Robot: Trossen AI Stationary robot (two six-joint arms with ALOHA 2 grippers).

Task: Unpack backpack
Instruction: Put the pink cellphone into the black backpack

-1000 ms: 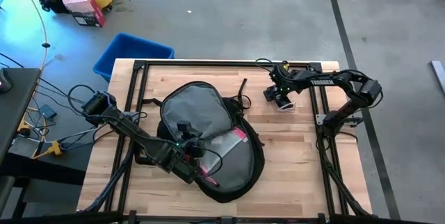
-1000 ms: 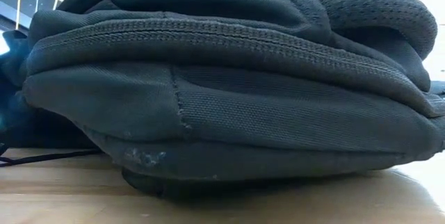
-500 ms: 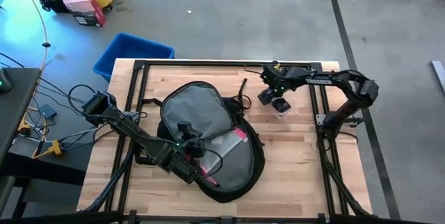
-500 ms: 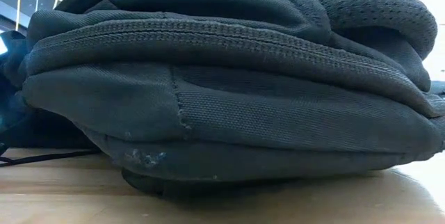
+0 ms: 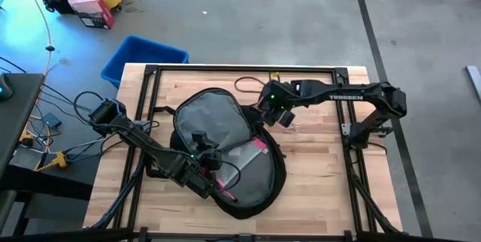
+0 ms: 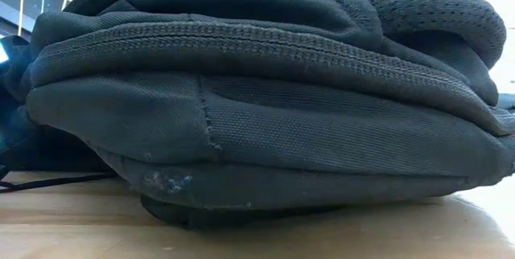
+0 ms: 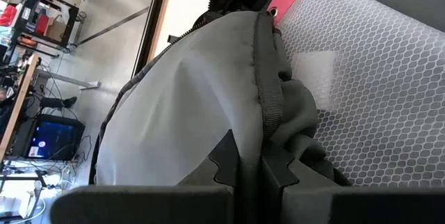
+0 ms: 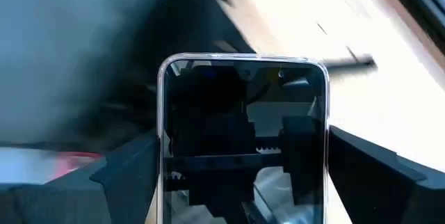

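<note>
Backpack (image 5: pixel 225 148) beside arm (image 5: pixel 342 94) lettered "TROSSEN"

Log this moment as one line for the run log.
left gripper: shut on backpack opening edge | right gripper: holding phone beside backpack | pouch: inside

Backpack (image 6: pixel 265 122): coarse woven cloth, matt, perforated mesh padding. Table (image 5: pixel 323 174): pale, smooth wood in a black metal frame. Phone (image 8: pixel 243 140): glossy glass face, clear plastic case.

backpack (image 5: pixel 218 140) mid-table (image 5: pixel 316 159) | pouch (image 5: pixel 244 155) inside | bin (image 5: pixel 143 55) behind table
</note>
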